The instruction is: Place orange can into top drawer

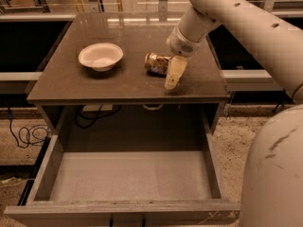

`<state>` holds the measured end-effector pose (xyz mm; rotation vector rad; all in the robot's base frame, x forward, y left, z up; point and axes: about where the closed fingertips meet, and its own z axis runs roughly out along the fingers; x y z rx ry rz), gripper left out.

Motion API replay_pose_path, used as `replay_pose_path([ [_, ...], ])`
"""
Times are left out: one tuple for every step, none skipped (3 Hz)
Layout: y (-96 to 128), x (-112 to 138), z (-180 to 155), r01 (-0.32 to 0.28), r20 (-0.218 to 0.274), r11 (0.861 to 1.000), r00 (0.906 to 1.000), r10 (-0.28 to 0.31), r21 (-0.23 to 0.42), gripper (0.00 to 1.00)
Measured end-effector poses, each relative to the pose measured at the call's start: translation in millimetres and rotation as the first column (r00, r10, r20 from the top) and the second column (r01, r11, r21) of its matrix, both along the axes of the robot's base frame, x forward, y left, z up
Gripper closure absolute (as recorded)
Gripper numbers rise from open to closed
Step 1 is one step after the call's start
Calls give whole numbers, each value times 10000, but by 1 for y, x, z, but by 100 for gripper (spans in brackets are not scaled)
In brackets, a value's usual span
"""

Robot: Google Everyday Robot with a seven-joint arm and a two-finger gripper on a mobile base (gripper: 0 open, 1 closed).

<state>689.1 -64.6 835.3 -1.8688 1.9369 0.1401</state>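
Orange can (pixel 157 64) lies sideways, long axis left-right, jaws at its right end, spread unclear.

1. The desk (pixel 66 86) carries the bowl (pixel 100 56) on its left half and the orange can (pixel 156 63) right of its middle, the two well apart.
2. The orange can lies on its side, its length running left to right.
3. The hand (pixel 173 74) is at the can's right end, toward the desk's front edge; whether they touch cannot be told.
4. The arm (pixel 246 22) reaches in from the upper right.
5. The top drawer (pixel 130 176) stands pulled out below and before the desk.
6. Cables (pixel 26 135) lie on the floor left of the drawer.
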Motion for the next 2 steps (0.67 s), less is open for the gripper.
replay_pose_path([
  [0, 0, 0, 0, 0, 10000, 10000, 0, 0, 19],
  [0, 0, 0, -1, -1, 10000, 10000, 1, 0, 42],
])
